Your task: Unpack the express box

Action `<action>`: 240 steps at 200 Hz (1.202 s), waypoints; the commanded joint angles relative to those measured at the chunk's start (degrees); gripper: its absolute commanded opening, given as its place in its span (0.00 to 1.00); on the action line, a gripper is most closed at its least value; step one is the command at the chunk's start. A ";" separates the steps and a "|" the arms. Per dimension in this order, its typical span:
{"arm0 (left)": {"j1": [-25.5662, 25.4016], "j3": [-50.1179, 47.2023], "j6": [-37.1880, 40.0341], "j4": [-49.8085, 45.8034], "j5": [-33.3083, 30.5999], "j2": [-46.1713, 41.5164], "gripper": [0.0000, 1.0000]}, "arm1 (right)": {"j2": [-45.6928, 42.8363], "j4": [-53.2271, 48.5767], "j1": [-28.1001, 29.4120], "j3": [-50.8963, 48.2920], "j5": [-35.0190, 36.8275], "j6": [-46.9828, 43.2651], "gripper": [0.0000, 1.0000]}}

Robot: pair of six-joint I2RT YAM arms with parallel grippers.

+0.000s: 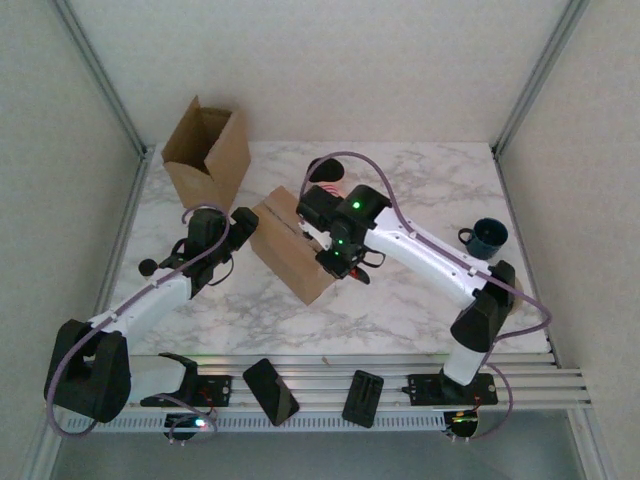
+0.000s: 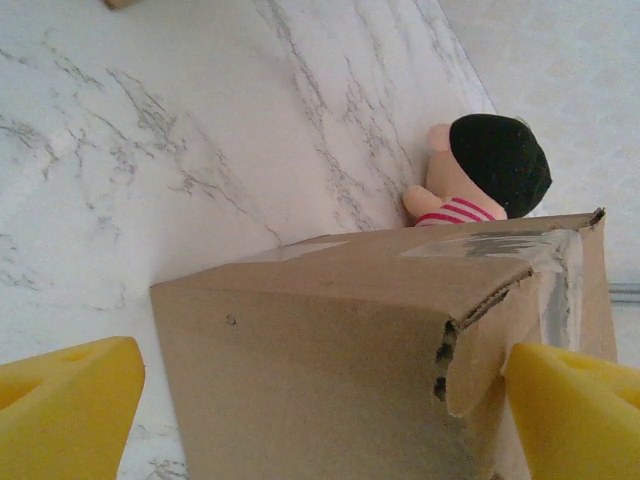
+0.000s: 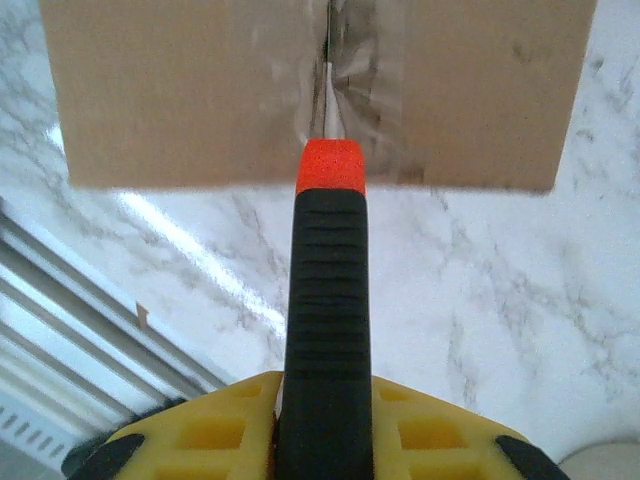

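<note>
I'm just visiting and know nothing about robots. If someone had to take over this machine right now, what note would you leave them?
Left gripper: open, one finger on either side of the box at its end.
Right gripper: shut on a knife, with the blade at the tape over the box's middle seam.
Things: the box is mid-scene and closed. A doll lies just beyond it. A second, open box stands far left, and a mug far right.
Done: knife in hand and set to the seam.
Left: slit the tape, open the box, take out what is inside.
</note>
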 commanded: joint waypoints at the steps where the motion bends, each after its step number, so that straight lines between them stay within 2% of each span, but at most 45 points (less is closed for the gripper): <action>1: 0.84 -1.52 -0.47 -3.06 -1.80 1.20 0.92 | -2.80 -6.50 1.04 -3.96 -2.43 2.54 0.00; 86: 0.82 -0.84 0.11 -2.20 -1.10 2.16 0.92 | -13.57 -5.21 2.34 -12.48 -2.29 11.86 0.00; 111: 0.86 1.13 1.00 -2.53 -0.20 2.60 0.92 | -17.61 -4.94 2.35 -12.70 1.35 15.76 0.00; 135: 0.86 6.13 4.25 -4.88 1.30 2.06 0.94 | -20.55 -4.11 2.21 -14.36 8.78 22.23 0.00; 154: 0.85 11.25 7.43 -8.20 0.61 0.54 0.96 | -22.05 1.66 1.45 -20.06 12.87 27.93 0.00; 186: 1.45 22.19 13.73 -16.79 -5.57 1.56 0.97 | -18.75 11.13 0.19 -27.40 18.13 38.04 0.00; 220: 4.86 29.47 17.35 -20.92 -6.52 12.27 0.82 | -14.67 22.77 0.21 -31.08 16.09 43.84 0.00; 240: 5.20 30.77 18.64 -20.01 -7.85 17.85 0.80 | -12.77 26.24 0.21 -31.78 14.14 45.52 0.00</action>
